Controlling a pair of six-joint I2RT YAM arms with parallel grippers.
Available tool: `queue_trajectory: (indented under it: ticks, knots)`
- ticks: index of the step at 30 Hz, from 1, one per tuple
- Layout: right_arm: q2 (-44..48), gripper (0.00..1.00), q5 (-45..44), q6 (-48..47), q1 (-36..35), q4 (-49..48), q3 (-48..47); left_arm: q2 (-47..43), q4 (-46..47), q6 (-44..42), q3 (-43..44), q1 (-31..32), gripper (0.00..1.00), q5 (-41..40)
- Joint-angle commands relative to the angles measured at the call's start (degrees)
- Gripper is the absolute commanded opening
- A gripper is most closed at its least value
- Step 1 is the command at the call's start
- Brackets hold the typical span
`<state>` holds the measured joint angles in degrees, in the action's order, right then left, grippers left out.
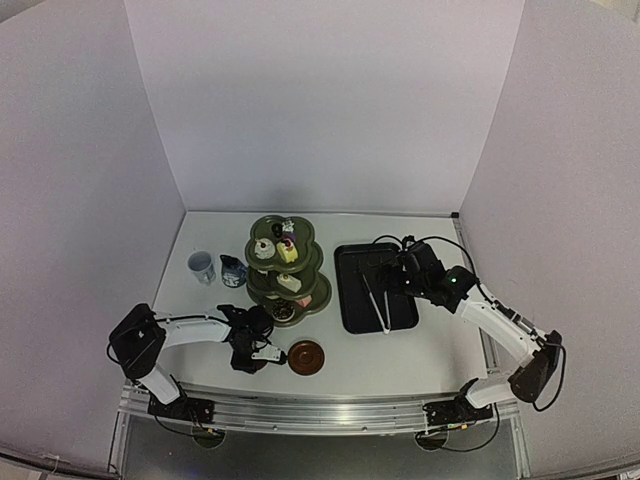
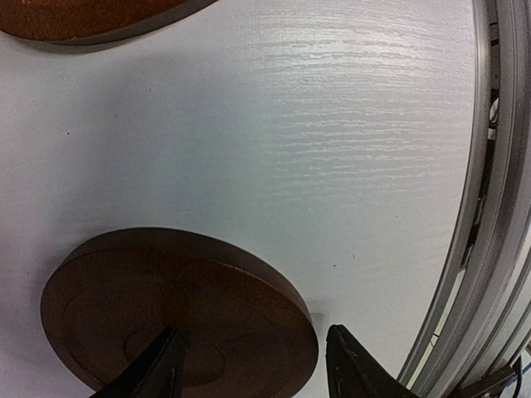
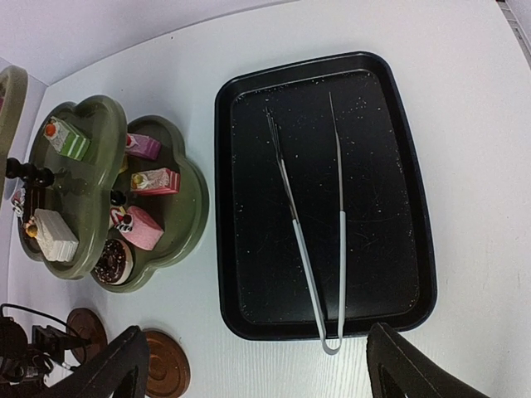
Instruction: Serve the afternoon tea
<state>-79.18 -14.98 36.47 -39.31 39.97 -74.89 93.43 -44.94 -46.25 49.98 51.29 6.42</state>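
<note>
Stand (image 3: 192,211), dark green with three tiers, sits mid-table with pastries (image 3: 153,180) on its tiers. Cup (image 1: 201,265) and jug (image 1: 232,270) stand just left of the stand, apart from each other. Two saucers lie flat in front of the stand, toward the arm bases. First saucer (image 2: 178,323) is under the left gripper (image 2: 253,332); second saucer (image 1: 306,357) lies near it to the right, not touching. Left gripper is part open: one finger over the first saucer's top, the other just outside its rim, no hold on it visible. Right gripper (image 3: 257,344) is spread wide and empty above the near edge of the tray (image 3: 390,166), right of the stand. Tongs (image 3: 342,274) lie in the tray.
</note>
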Motion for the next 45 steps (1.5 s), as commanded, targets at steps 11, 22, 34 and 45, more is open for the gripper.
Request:
queue_trajectory:
  ticks: [11, 22, 34, 45]
  knots:
    - [-0.7, 0.88, 1.1, -0.4, -0.3, -0.1, -2.3, -8.3, -15.8, 0.0, 16.0, -5.4, 0.70, 3.8]
    - [-0.7, 0.88, 1.9, -0.1, -0.2, 0.0, -2.0, -10.0, -29.4, -9.1, 32.5, -34.3, 0.70, 13.0]
    - [-2.4, 0.88, 2.6, -0.4, -0.2, 0.0, -2.6, 14.8, -15.9, 14.8, 54.6, -50.3, 0.56, 9.0]
    - [-2.8, 0.88, 2.4, -0.3, -0.2, 0.0, -2.3, 31.6, -16.0, 14.1, 70.3, -44.5, 0.64, 1.8]
